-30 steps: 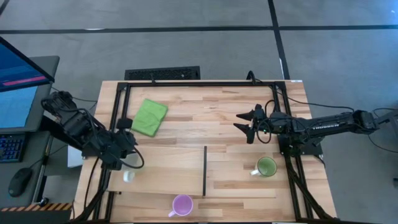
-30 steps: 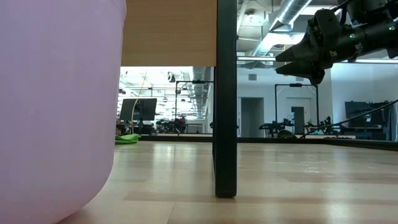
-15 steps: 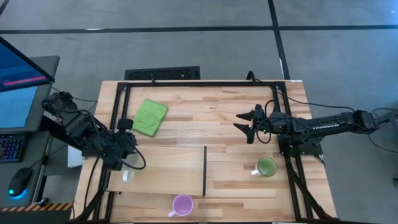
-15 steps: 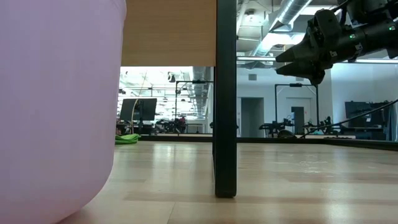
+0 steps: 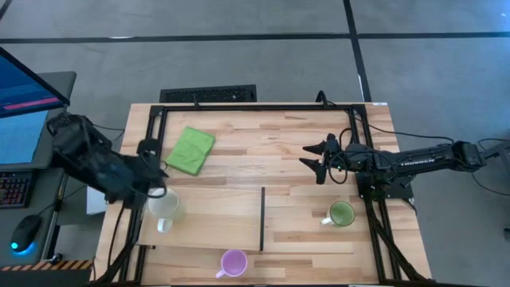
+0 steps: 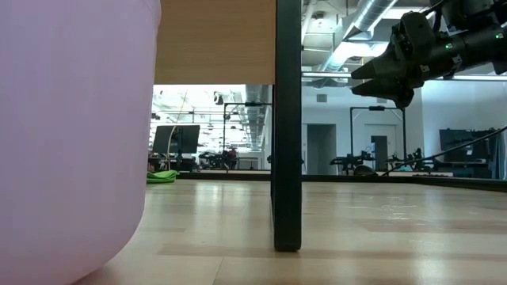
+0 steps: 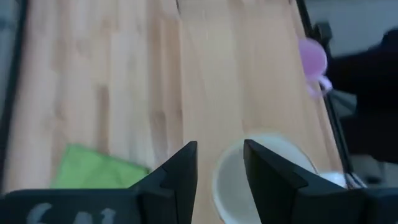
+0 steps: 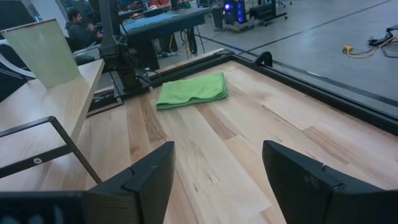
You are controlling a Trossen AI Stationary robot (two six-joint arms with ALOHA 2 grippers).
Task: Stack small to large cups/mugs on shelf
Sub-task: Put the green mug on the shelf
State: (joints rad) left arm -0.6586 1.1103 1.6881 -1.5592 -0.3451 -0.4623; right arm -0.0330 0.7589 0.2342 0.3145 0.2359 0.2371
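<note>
Purple mug [image 6: 75, 134]: cut off in the low view by left, top and bottom edges; only a blurred pale wall, no rim or handle visible.
Shelf [image 6: 215, 41]: low view gives only an underside strip and the dark edge strip; top surface hidden.
White mug [image 7: 264, 177]: blurred in the left wrist view, near rim cut by the bottom edge, partly behind a finger.
Left gripper [image 5: 151, 182]: fingertips merged with the dark arm in the high view; finger gap unreadable there.
Right gripper [image 6: 372, 77]: cut off by the right edge in the low view.
Green mug [image 5: 341, 214]: hidden from the low view.
</note>
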